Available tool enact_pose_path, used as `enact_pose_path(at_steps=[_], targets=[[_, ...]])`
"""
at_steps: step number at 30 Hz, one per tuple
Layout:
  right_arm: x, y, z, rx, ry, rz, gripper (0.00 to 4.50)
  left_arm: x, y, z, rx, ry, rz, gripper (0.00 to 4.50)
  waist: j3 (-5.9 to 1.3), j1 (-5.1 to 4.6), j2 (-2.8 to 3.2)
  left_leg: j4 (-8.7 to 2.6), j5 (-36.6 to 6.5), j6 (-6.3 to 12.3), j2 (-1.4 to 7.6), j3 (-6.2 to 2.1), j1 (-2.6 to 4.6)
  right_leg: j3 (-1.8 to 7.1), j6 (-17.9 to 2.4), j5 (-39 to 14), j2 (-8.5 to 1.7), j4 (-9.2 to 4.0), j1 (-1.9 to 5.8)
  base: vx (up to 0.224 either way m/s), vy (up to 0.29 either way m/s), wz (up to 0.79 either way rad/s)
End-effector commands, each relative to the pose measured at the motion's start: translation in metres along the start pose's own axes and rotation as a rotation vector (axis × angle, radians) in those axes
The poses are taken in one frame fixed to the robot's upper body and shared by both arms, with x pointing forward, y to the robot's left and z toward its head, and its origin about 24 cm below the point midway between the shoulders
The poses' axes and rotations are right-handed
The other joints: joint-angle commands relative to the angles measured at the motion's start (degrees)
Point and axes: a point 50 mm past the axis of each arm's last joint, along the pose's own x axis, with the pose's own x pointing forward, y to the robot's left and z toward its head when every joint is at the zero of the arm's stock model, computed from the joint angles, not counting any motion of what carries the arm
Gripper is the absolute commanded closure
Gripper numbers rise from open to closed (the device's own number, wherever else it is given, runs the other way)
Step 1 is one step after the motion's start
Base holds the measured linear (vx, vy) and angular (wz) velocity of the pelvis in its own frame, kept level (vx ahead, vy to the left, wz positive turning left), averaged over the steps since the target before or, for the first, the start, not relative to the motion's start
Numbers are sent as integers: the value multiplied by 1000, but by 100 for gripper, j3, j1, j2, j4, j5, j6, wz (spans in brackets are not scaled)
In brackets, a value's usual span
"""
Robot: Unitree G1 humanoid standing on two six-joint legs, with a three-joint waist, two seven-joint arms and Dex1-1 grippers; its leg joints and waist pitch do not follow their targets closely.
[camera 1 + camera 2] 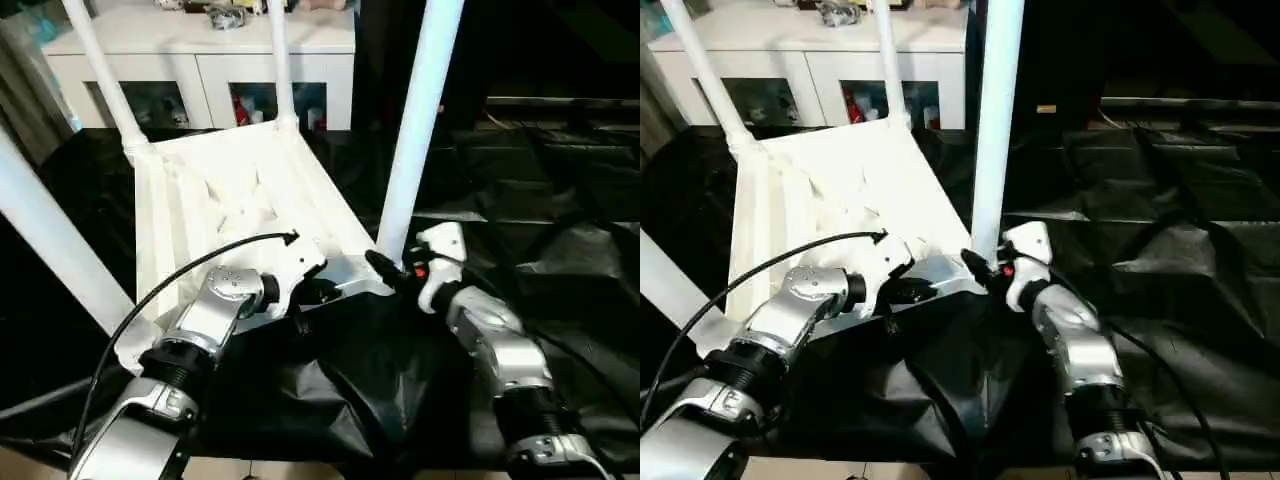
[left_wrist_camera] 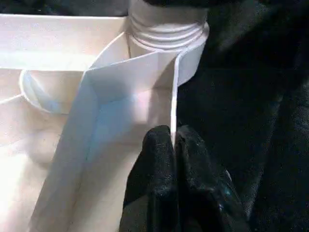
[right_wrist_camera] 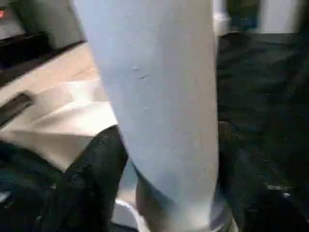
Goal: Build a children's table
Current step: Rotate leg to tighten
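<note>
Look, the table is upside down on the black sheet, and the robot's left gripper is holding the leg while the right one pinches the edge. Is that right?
Almost. The grippers are swapped. The right gripper has its fingers around the leg, as the right wrist view shows. The left gripper pinches the tabletop's edge, as the left wrist view shows. The table does lie upside down on the black sheet.

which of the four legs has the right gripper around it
The leg in the near right corner socket of the upturned tabletop. The right gripper straddles its base; the other three stand free.
</note>
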Motion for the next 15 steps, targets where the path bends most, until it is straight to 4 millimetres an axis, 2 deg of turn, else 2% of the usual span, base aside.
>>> enact_pose_path(at_steps=[1, 2, 3, 4, 5, 6, 7, 8, 10, 11, 15], targets=[[12, 30, -11, 21, 66, 226, 122, 10, -13, 20, 61, -87, -108, 450, -399, 54, -24, -511, -2136, 132, 292, -179, 98, 164, -1222, -1284, -220, -298, 231, 0, 0, 0], [-1, 22, -8, -36, 125, 333, 122, -4, -12, 13, 96, -69, -175, 450, -414, 87, -47, -475, -1917, 263, 279, -165, 83, 147, -1313, -1113, -227, -272, 274, 0, 0, 0], [-6, 19, -7, -55, 143, 363, 122, -8, -11, 11, 101, -54, -193, 450, -412, 96, -60, -462, -1815, 337, 281, -145, 68, 141, -1346, -1061, -217, -260, 288, 52, -8, 1], [-8, 18, -6, -66, 152, 377, 122, -11, -11, 9, 103, -46, -201, 450, -414, 115, -45, -446, -1682, 397, 291, -124, 76, 150, -1387, -951, -220, -248, 275, 65, -28, 5], [-11, 14, -3, -68, 165, 400, 122, -16, -9, 6, 112, -31, -219, 450, -426, 154, -76, -386, -1405, 522, 293, -78, 93, 166, -1528, -705, -226, -222, 231, 65, -28, 5], [-15, 10, 0, -71, 176, 421, 122, -21, -9, 4, 118, -21, -238, 450, -436, 185, -98, -372, -1279, 550, 286, -92, 65, 161, -1541, -655, -233, -185, 267, 55, -39, 4], [-15, 10, 0, -71, 178, 425, 122, -22, -8, 4, 119, -20, -241, 450, -440, 202, -104, -366, -1158, 595, 289, -83, 51, 166, -1561, -603, -237, -166, 273, 0, 0, 0], [-20, 6, 3, -81, 198, 458, 122, -28, -8, 2, 123, -13, -267, 450, -441, 286, -91, -339, -1012, 647, 307, -73, 77, 168, -1610, -570, -238, -137, 233, 0, 0, 0], [-23, 4, 4, -89, 211, 476, 122, -32, -8, 1, 121, -7, -283, 450, -435, 343, -90, -339, -961, 635, 315, -68, 78, 170, -1612, -637, -239, -135, 228, 0, 0, 0], [-24, 3, 5, -94, 227, 495, 122, -35, -8, 1, 121, 1, -299, 450, -438, 399, -73, -344, -976, 552, 338, -66, 105, 171, -1602, -696, -229, -129, 204, 0, 0, 0], [-25, 2, 5, -100, 248, 531, 137, -39, -7, 0, 126, 12, -318, 450, -409, 424, -91, -385, -1297, 355, 340, -74, 107, 176, -1486, -1113, -226, -156, 194, 0, 0, 0]])
